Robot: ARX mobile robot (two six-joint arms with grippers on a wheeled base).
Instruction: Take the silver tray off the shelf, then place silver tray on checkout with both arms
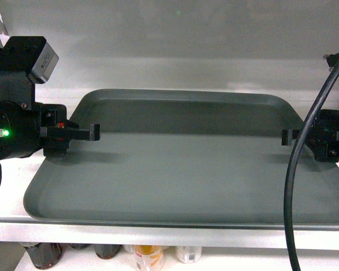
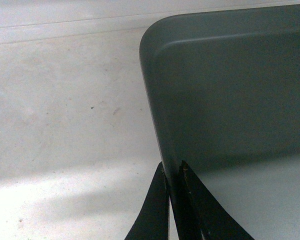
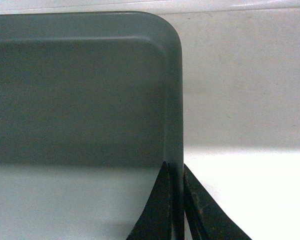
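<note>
At nine o'clock in the head view my left arm ran off the frame edge, its green light showing, and my left end effector (image 1: 94, 131) reached in over the silver tray (image 1: 186, 169). Below the shelf (image 1: 158, 234), at six o'clock, only the tops of some bottles (image 1: 147, 257) showed, too cut off to identify. A black cable (image 1: 296, 169) hung across the tray's right end at four o'clock and hid part of my right arm, whose end effector (image 1: 285, 136) sat at three o'clock.

The tray lay flat on the white shelf, long side toward me. In the left wrist view my left end effector (image 2: 174, 200) was clenched on the tray's left rim (image 2: 157, 130), one finger on each side. In the right wrist view my right end effector (image 3: 177, 200) gripped the right rim (image 3: 178, 100) likewise.
</note>
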